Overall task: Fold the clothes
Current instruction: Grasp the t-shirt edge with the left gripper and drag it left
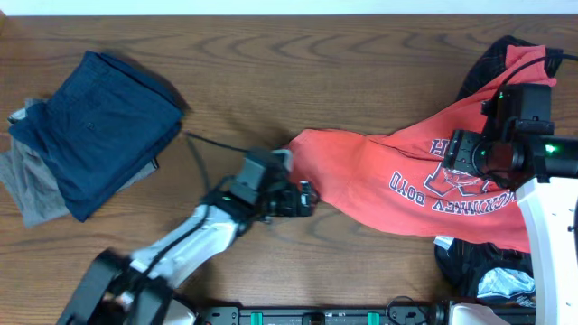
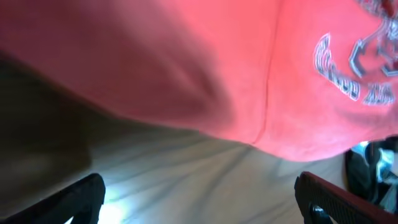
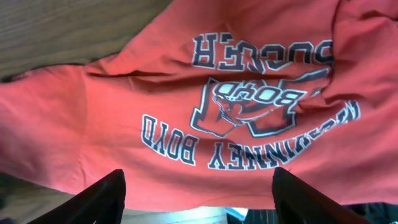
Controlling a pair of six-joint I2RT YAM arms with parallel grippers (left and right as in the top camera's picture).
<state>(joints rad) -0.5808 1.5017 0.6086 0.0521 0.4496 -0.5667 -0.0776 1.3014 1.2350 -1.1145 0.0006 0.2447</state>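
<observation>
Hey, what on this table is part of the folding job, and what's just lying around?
Job:
- red T-shirt, spread out unfolded
- dark heap under its right end

Lying about:
- navy stack, already folded, far left
- grey garment beneath it
- black cable

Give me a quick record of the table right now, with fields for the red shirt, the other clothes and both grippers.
red shirt: unfolded, stretched across the right half of the table, print facing up
folded pile: navy garment on top of a gray garment, far left
dark clothes: a heap under the shirt's right end
left gripper: open, at the shirt's left end
right gripper: open, above the print
</observation>
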